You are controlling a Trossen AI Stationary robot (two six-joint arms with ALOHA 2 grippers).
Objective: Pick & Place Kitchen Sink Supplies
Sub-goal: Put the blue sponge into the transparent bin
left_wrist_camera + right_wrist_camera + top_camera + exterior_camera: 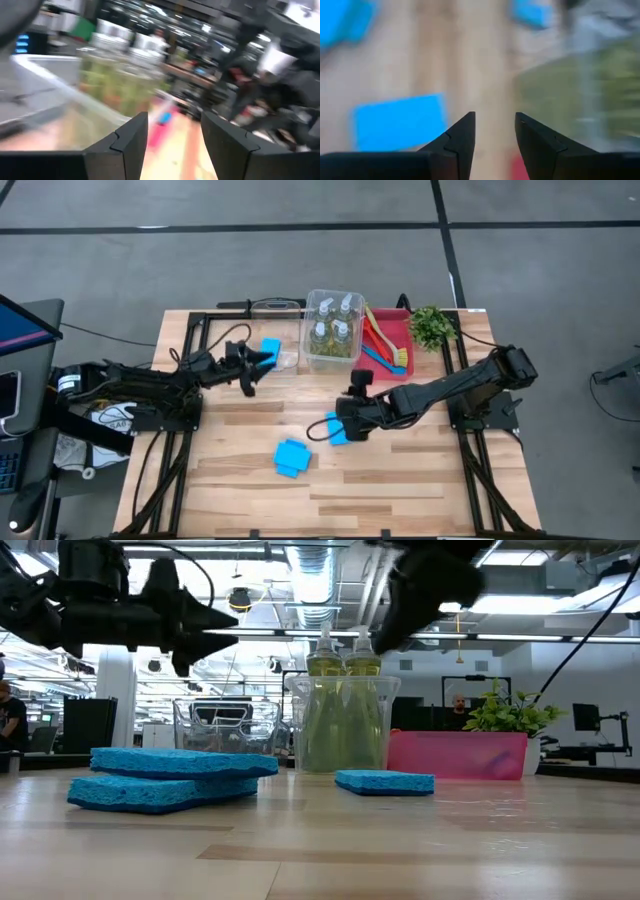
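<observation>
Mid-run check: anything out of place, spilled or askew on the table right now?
No spill shows. Two blue sponges lie stacked askew mid-table, and a third sponge lies loose beside the right end effector. The bottles stand upright in the clear bin; the brushes lie in the red bin.

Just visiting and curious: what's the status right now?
Left gripper open by clear bin. Right gripper open above a sponge. Three sponges still out. Nothing blocking.
</observation>
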